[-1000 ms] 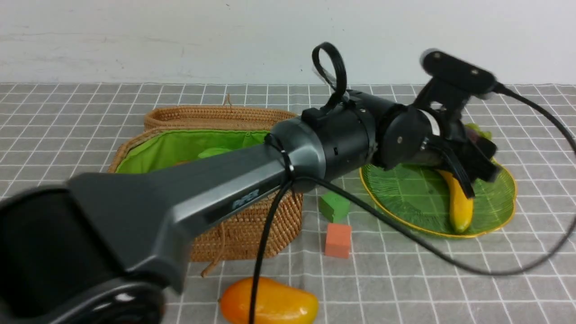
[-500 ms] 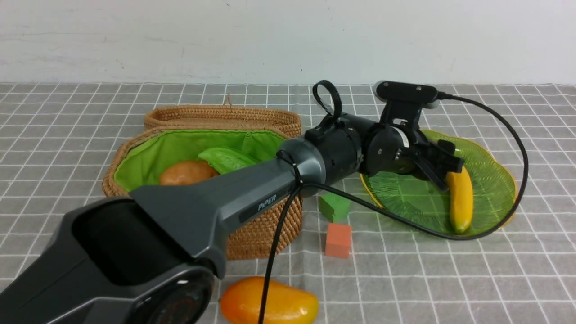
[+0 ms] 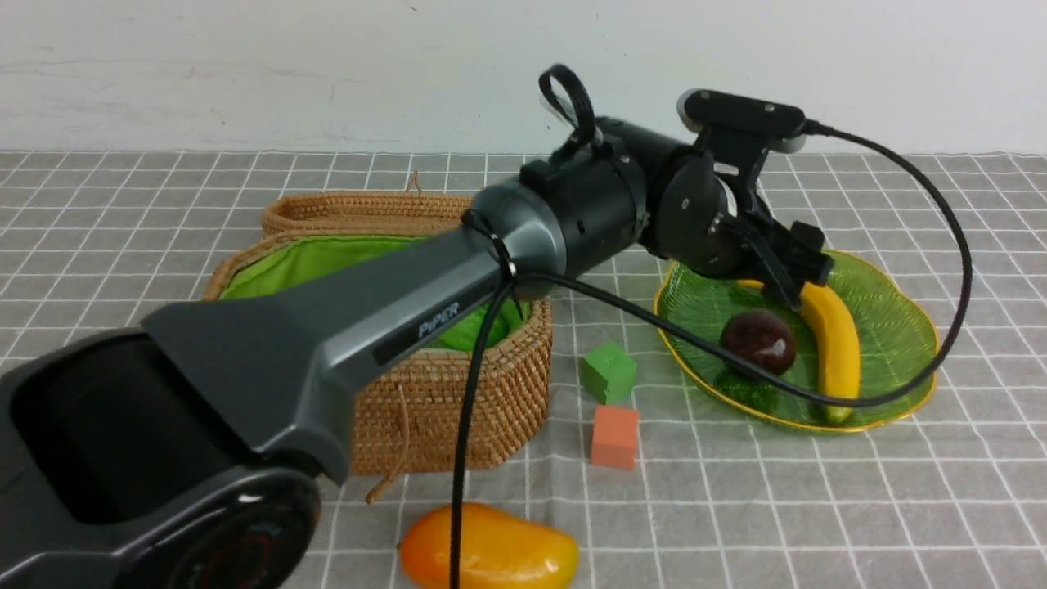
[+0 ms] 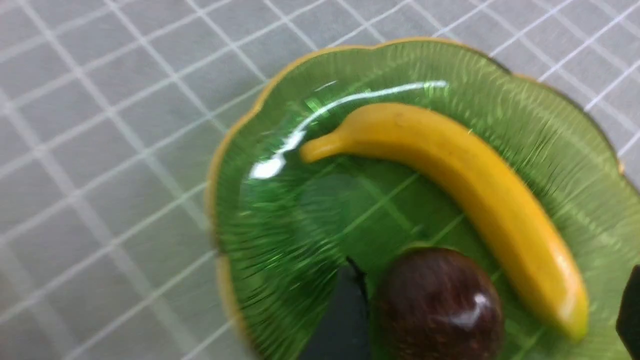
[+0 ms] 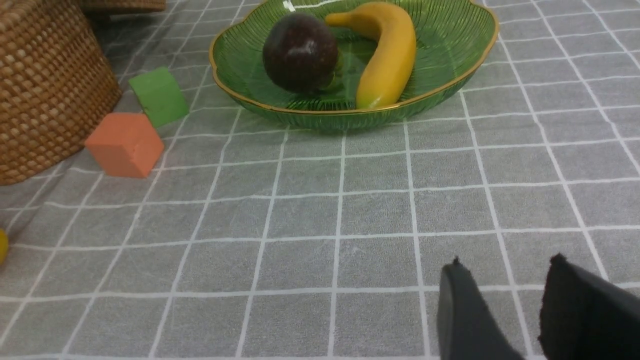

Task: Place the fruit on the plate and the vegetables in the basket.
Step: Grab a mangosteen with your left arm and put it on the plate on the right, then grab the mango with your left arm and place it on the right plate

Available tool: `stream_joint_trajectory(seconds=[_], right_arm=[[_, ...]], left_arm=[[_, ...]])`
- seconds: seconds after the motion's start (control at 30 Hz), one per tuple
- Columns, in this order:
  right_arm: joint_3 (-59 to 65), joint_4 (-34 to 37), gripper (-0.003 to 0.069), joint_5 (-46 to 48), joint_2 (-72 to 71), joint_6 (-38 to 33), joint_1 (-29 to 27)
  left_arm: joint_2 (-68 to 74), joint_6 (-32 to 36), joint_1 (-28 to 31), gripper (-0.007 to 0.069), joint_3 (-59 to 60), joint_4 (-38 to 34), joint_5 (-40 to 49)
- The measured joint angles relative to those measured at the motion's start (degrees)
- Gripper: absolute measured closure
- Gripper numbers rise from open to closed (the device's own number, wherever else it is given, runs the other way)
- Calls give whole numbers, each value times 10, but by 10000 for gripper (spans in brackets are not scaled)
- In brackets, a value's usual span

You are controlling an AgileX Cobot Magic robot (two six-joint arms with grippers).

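The green glass plate [image 3: 891, 327] holds a yellow banana [image 3: 833, 343] and a dark purple round fruit [image 3: 758, 341], lying side by side. My left gripper [image 3: 797, 266] hangs open just above the plate's far side, holding nothing. In the left wrist view the purple fruit [image 4: 437, 305] and banana [image 4: 480, 195] lie on the plate [image 4: 280, 240] between its spread fingers. An orange-yellow mango [image 3: 489, 556] lies at the near table edge. My left arm hides the inside of the wicker basket [image 3: 442, 393], so the vegetables are hidden. My right gripper [image 5: 506, 265] is open over bare cloth.
A green cube [image 3: 608, 372] and an orange cube [image 3: 614, 436] sit between basket and plate. The basket's lid [image 3: 393, 211] lies open behind it. My left arm's cable [image 3: 957, 270] loops over the plate's right side. A grey checked cloth covers the table.
My left gripper has shifted sideways above the plate. The purple fruit now lies on the plate beside the banana. The arm now covers the basket's inside.
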Motion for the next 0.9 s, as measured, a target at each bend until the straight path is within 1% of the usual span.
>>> stream_joint_trajectory(seconds=[0.1,0.17,0.2,0.27,0.3,0.33,0.4,0.43,0.5,0.57,0.6,0.63,0.73,0.8,0.9], right_arm=[[0,0,419,0,0,0,0],[0,0,419,0,0,0,0],[0,0,419,0,0,0,0],[0,-1,419,0,0,0,0],[0,-1,419,0,0,0,0],[0,0,419,0,0,0,0],[0,0,419,0,0,0,0],[0,0,419,0,0,0,0],[0,0,419,0,0,0,0],[0,-1,419,0,0,0,0],[0,-1,419,0,0,0,0],[0,-1,419,0,0,0,0],[0,-1,419,0,0,0,0],[0,-1,419,0,0,0,0],[0,-1,419,0,0,0,0]], left_arm=[[-29,0,0,-12,0,32,57],[-75,8,0,13,0,79,140],[-97,23,1,24,0,105,181],[-134,49,7,34,11,130,233],[-134,52,7,34,13,132,233],[-167,78,19,37,40,135,273],[-195,108,31,39,86,128,310],[-195,111,31,39,91,127,310],[-231,157,41,39,164,102,345],[-262,205,40,39,242,73,353],[-264,216,39,39,257,71,352],[-282,254,37,39,310,59,337],[-295,320,34,39,397,48,285],[-295,352,34,39,440,48,258],[-295,369,34,39,484,48,219]])
